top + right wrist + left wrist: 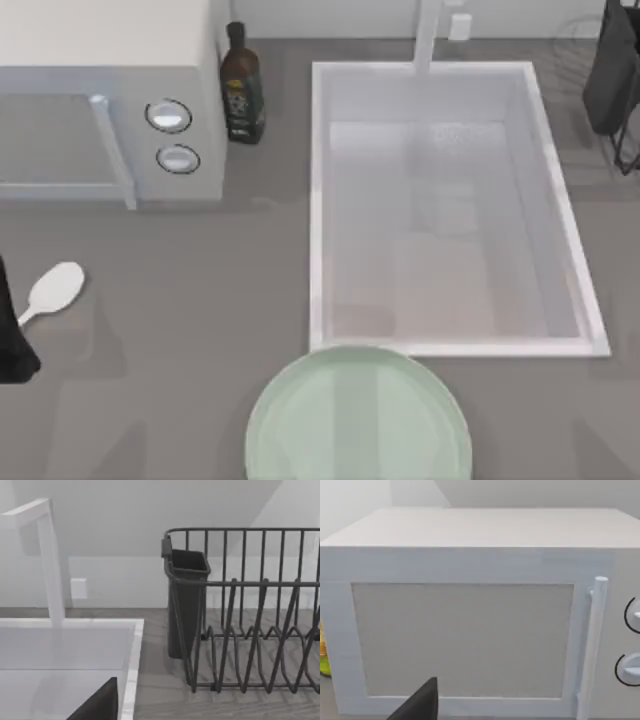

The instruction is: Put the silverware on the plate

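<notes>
Our left gripper is at the left edge of the table, just beside the handle of the silverware. We cannot tell if it is open or closed, because we see only a dark part of it. The silverware, a small white spoon, lies on the grey table, with its oval bowl pointing to the far right. The plate is at the near edge in the middle, well apart from the spoon and just near of the sink. Far from the spoon stands the microwave, with a dark bottle at its right side. Our right arm is out of the top view at the near right, facing the dish rack.
</notes>
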You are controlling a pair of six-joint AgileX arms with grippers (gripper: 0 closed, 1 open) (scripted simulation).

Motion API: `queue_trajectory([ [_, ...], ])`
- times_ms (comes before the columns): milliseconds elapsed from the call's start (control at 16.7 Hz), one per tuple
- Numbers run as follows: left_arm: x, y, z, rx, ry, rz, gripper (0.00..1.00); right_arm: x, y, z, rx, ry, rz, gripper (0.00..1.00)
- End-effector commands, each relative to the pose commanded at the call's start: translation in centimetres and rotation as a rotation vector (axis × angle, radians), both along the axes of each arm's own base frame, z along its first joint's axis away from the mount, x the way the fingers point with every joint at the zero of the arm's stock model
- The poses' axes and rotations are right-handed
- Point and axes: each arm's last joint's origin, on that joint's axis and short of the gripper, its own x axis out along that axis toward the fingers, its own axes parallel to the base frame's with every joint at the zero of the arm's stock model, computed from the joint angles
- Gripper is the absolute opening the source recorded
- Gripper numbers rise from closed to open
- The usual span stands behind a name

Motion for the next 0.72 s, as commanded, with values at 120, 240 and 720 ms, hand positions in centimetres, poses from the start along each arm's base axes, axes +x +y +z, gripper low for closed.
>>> queue_trajectory([
  [120, 0.0, 0.0, 0.0, 0.000, 0.001, 0.000, 1.00, 0.0, 0.0, 0.0, 0.000, 0.000, 0.000, 1.00],
  [240, 0.0, 0.0, 0.5, 0.019, 0.029, 0.005, 1.00, 0.0, 0.0, 0.0, 0.000, 0.000, 0.000, 1.00],
  [720, 3.5, 0.8, 5.1, 0.246, 0.555, -0.028, 1.00, 0.0, 0.0, 0.0, 0.000, 0.000, 0.000, 1.00],
])
